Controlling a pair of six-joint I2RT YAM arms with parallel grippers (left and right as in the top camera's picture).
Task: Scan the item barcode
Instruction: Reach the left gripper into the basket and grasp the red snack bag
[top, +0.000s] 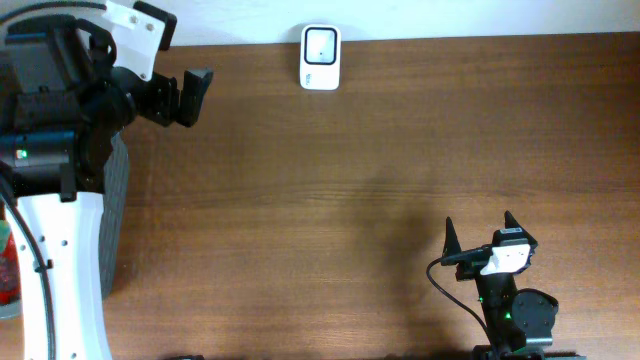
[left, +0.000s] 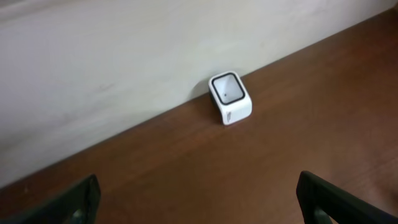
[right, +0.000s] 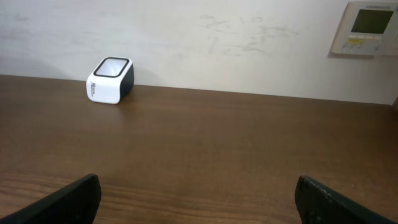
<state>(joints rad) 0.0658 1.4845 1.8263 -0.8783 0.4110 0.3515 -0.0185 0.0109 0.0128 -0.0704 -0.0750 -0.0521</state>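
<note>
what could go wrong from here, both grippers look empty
1. The left gripper and right gripper are open and empty, and no barcoded item shows plainly in any view, so the pick might go astray.
2. The scanner sits at the table's far edge, close by the wall; a long reach could nudge it.

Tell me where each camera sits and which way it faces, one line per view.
Overhead: above the table, looking straight down; left arm at upper left, right arm at bottom right.
Left wrist: high, facing the scanner by the wall; open left fingers in the bottom corners.
Right wrist: low, facing the wall across the table; open right fingers in the bottom corners.
Shared: every view shows the scanner.
</note>
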